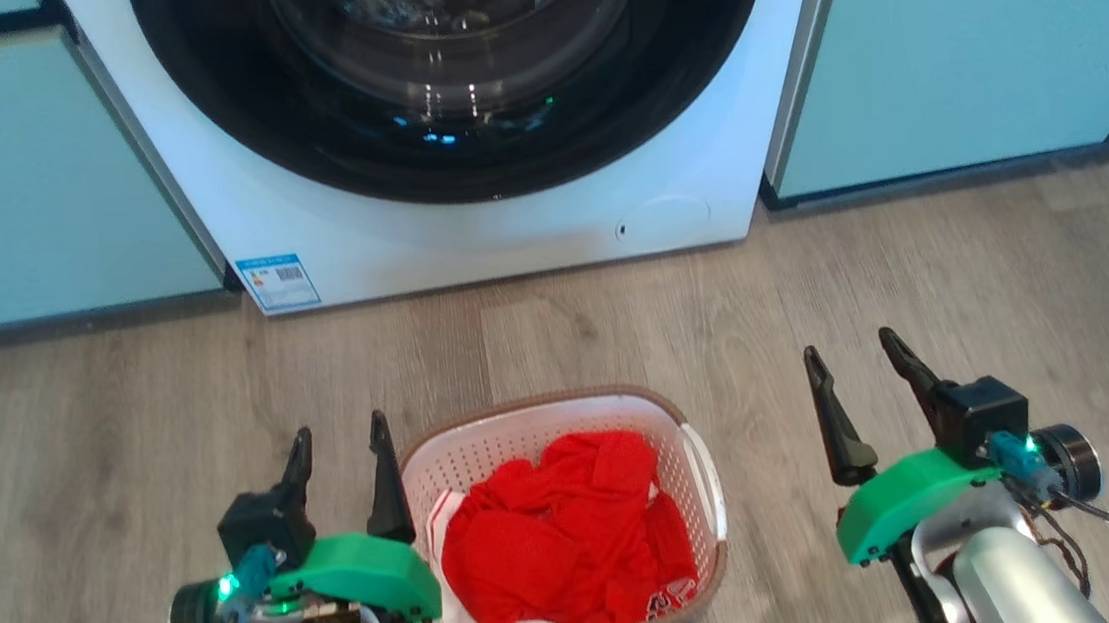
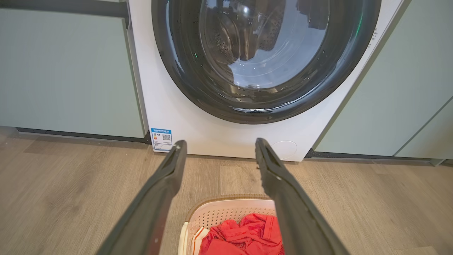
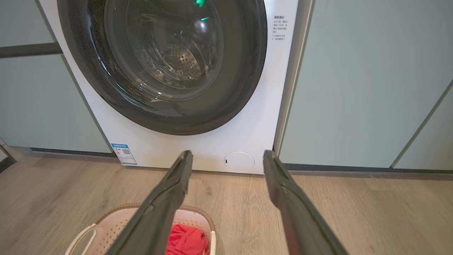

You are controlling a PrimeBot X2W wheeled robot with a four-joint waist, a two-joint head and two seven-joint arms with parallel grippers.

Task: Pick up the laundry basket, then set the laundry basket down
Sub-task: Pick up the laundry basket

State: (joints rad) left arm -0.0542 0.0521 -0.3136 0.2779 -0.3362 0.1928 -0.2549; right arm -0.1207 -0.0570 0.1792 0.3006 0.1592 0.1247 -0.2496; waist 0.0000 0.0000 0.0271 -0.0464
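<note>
Left pincer (image 1: 340,427) and right pincer (image 1: 848,344), both spread wide and empty, flank the laundry basket (image 1: 506,446).

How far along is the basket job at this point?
Done: nothing visible; the small brown-rimmed white perforated plastic laundry basket stands on the wood floor, red cloth inside. In hand: nothing; left gripper and right gripper flank it, open, holding nothing. Left: grasp, lift, set down.
</note>
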